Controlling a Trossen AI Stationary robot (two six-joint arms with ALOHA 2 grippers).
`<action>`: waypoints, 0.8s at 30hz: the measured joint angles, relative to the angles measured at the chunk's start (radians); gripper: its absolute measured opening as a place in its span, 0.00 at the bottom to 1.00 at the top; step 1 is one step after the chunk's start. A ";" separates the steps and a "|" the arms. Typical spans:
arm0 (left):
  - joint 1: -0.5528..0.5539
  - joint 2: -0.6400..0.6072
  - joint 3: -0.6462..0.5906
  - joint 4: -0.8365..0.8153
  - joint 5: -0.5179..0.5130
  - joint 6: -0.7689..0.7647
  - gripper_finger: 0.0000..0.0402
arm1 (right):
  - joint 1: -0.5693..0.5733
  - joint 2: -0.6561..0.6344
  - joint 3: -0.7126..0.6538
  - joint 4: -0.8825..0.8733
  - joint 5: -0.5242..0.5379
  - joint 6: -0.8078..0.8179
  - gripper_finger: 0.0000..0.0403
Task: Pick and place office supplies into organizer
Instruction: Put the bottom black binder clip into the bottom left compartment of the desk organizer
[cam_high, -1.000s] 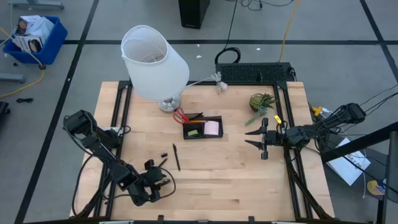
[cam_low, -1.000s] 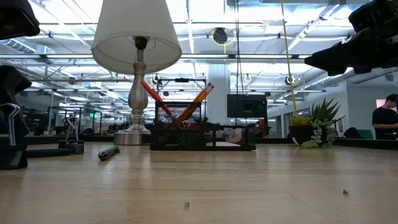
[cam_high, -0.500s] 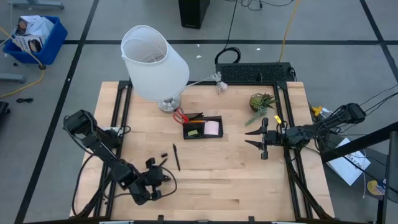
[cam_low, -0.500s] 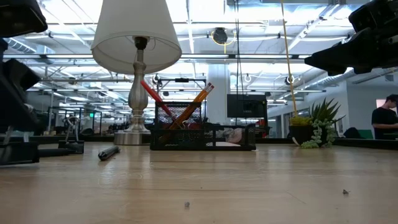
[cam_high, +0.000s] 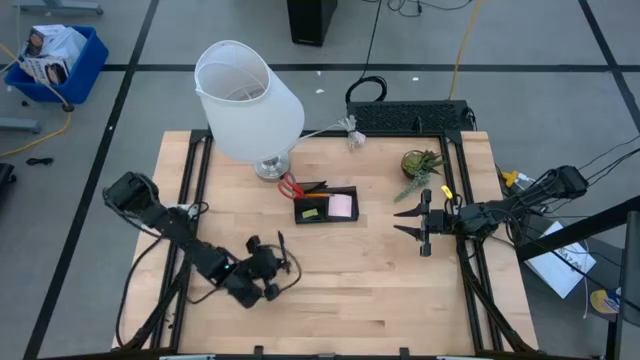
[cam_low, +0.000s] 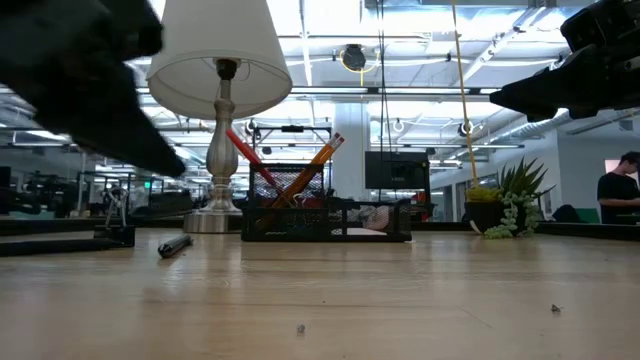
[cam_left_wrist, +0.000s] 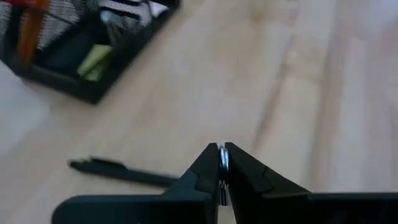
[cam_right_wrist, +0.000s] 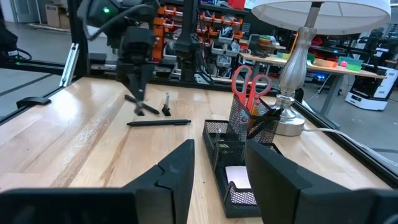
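Observation:
The black mesh organizer (cam_high: 325, 205) stands mid-table, with red-handled scissors (cam_right_wrist: 249, 84), pencils and a pink pad (cam_high: 341, 206) in it. On the wood nearer the front lie a black pen (cam_right_wrist: 158, 122) and a small black binder clip (cam_right_wrist: 166, 111). My left gripper (cam_high: 270, 265) hovers just near-left of the pen, shut on another small clip (cam_right_wrist: 140, 107). At the table's right side, my right gripper (cam_high: 408, 221) is held level and open, with nothing between its fingers. My left gripper pinches a thin silver wire part of the clip (cam_left_wrist: 222, 163) between its two fingertips. The fingers slant down and forward. The fingers hide the clip's body in the wrist view. In the right wrist view a small dark piece hangs below the fingers, clear of the table.
A white-shaded lamp (cam_high: 250, 100) stands at the far left, its base beside the organizer. A small potted plant (cam_high: 420, 163) sits at the far right. Bare wood lies between the organizer and my right gripper and along the near edge.
My left gripper has shut on the clip that stood near the table's front-left. It has then risen a little and swung toward the right and far side, up to the pen. The clip has left its spot on the wood.

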 joint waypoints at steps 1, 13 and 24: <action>0.021 0.000 0.000 0.007 0.000 0.019 0.07 | 0.000 0.000 0.000 0.000 0.000 0.000 0.34; 0.291 -0.005 0.065 0.042 0.067 0.380 0.06 | 0.000 0.000 0.000 0.000 0.000 0.000 0.34; 0.440 -0.005 0.138 0.010 0.090 0.584 0.07 | 0.000 0.000 0.000 0.000 0.000 0.000 0.34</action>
